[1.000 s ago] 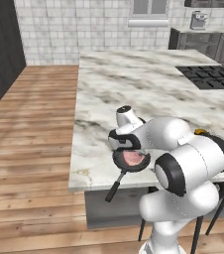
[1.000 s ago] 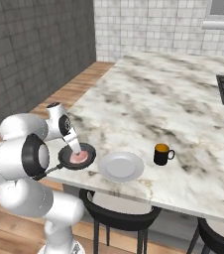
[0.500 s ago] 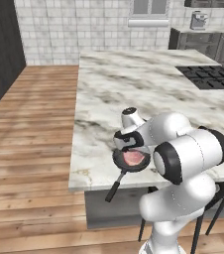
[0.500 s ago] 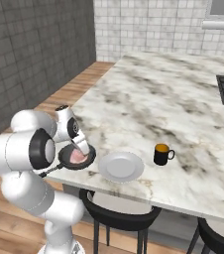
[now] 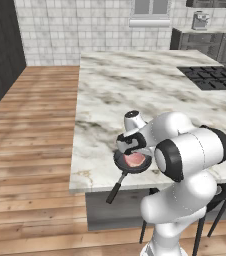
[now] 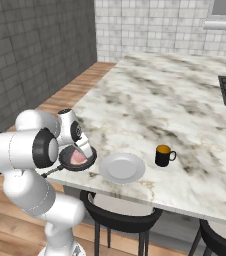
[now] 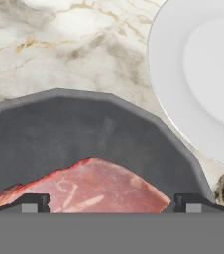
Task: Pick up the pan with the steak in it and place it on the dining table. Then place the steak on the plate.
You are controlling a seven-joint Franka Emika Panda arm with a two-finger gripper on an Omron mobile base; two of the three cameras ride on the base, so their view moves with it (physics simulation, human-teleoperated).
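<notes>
The black pan point(image 5: 124, 165) sits on the dining table point(image 5: 135, 85) close to its near edge, with its long handle point(image 5: 115, 189) sticking out past that edge. The pink-red steak point(image 5: 135, 160) lies flat inside it. My gripper point(image 5: 130, 146) hangs just above the steak, pointing down, jaws wide open and holding nothing. In the hand view the steak point(image 7: 89, 186) lies between my two fingertips point(image 7: 34, 201), inside the pan point(image 7: 84, 129). The light-grey plate point(image 7: 198, 74) lies right beside the pan. From the right base, the plate point(image 6: 122, 167) is next to the pan point(image 6: 75, 163).
A small dark mug point(image 6: 162, 155) with an orange inside stands on the table beyond the plate. A black gas stove point(image 5: 210, 77) lies at the far right. Black stools point(image 6: 120, 215) stand under the table's near edge. Wooden floor lies to the left.
My hand has come down closer over the steak while the arm's elbow swung round. The pan, the steak, the plate and the mug have stayed put.
</notes>
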